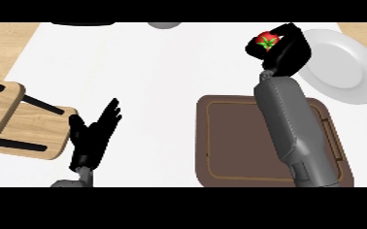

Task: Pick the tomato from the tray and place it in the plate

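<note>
Holding the tomato (267,40) in curled fingers, right hand (285,52) above the white worktop (158,87), just left of the plate (335,63), beyond the brown tray (229,140), left hand (91,133) open, resting beside a wooden stool (32,123).

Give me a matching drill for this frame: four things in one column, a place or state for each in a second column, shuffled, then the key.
Things:
1. tomato
2. tray
3. plate
4. left hand

Places or states:
A. brown, on the counter under the right forearm
B. open, fingers up, resting at the lower left
C. red, held in the curled right hand
D. white, at the right edge, beside the tray's far corner

Pairs: 1-C, 2-A, 3-D, 4-B
</note>
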`<state>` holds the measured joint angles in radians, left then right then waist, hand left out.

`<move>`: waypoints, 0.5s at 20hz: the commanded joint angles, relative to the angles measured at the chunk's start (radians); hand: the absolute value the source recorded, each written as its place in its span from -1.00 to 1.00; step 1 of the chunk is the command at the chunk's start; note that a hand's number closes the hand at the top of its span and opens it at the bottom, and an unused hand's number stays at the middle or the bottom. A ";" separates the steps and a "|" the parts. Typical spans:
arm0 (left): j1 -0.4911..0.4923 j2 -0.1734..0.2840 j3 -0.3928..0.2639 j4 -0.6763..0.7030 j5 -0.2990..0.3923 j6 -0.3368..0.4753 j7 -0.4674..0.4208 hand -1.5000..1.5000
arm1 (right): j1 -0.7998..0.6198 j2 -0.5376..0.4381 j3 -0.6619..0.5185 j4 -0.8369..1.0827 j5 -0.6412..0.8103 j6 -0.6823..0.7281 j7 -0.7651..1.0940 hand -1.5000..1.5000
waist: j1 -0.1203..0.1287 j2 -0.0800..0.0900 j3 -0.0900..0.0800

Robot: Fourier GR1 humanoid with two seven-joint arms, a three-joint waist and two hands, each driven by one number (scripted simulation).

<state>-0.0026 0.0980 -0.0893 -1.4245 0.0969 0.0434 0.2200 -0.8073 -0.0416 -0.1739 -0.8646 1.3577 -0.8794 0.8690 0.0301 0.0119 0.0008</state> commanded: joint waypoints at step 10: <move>-0.015 -0.013 -0.004 -0.028 -0.011 0.014 0.025 0.00 | 0.008 -0.276 -0.201 0.282 -0.222 -0.312 -0.263 1.00 | 0.006 0.005 0.003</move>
<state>0.0004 0.0940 -0.0877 -1.4394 0.0946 0.0431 0.2260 -0.7878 -0.2377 -0.3266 -0.6592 1.2216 -1.0870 0.6688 0.0309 0.0139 0.0023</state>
